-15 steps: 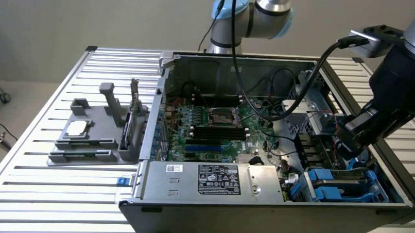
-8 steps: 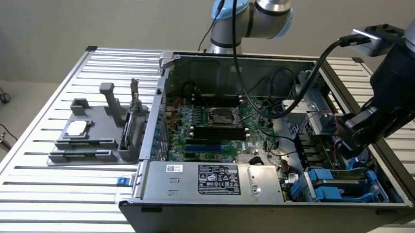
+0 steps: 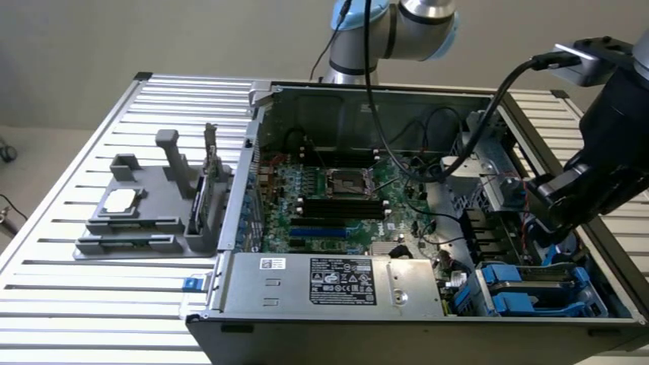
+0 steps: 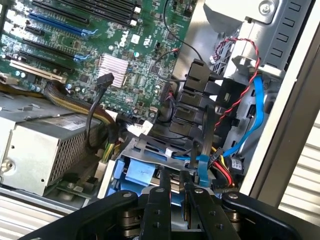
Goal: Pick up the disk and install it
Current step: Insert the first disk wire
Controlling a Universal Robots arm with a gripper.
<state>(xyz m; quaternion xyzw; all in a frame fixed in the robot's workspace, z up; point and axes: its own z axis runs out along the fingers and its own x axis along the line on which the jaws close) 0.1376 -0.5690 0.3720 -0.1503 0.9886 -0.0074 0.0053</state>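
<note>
- Exterior view: A Universal Robots arm reaches into the open computer case [image 3: 375, 90]. Its gripper [image 3: 548, 224] is above the drive bay on the exterior view's right. Just below it lies what appears to be the disk [image 3: 517, 285] in its blue carrier, near the power supply box [image 3: 340, 281].
- Wrist view: The gripper [image 4: 178, 187] hangs close over the disk [image 4: 137, 172], beside a blue cable [image 4: 257, 110]. Brackets hide much of the carrier, so it cannot be told whether the gripper is clamped on it or on something else.
- Handling: The disk looks stiff, dense and sensitive to shock, and its metal face is probably slippery. The carrier's plastic edges seem the safest hold, away from the label and wiring.
</note>
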